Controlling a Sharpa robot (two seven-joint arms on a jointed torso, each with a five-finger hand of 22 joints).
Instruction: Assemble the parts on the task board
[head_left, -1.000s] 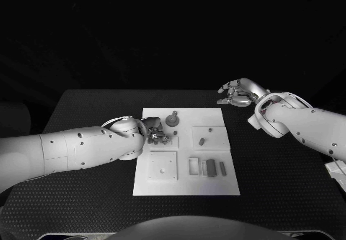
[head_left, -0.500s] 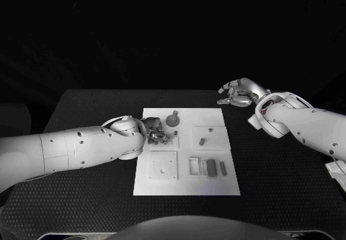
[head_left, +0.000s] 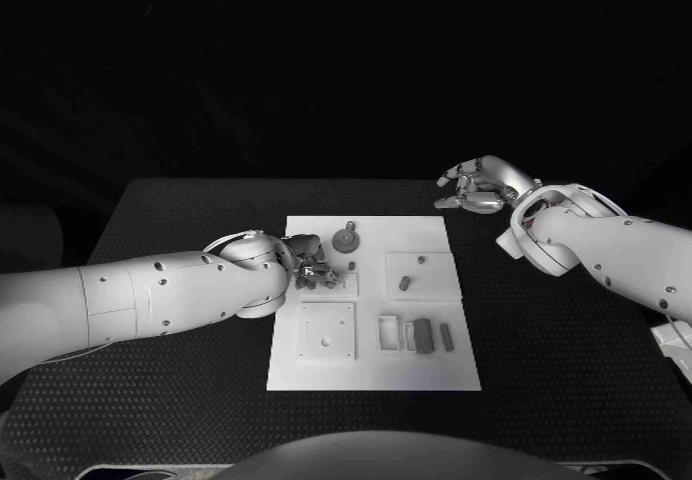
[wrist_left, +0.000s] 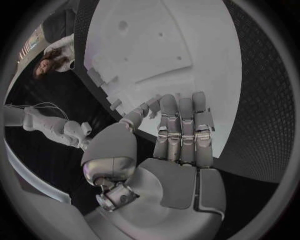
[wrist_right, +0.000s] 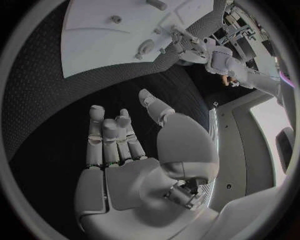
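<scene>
i see my left hand (head_left: 306, 266) low over the left edge of the white task board (head_left: 433, 372), fingers bent and together, grasping nothing. my right hand (head_left: 480, 186) hovers off the board's far right corner, released, fingers apart. grey parts (head_left: 424, 335) lie on the board.

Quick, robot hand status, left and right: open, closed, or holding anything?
Left robot hand: over the task board, fingers bent and together, nothing visibly held; partly open.
Right robot hand: off the board over the table, fingers spread, empty; open.
</scene>
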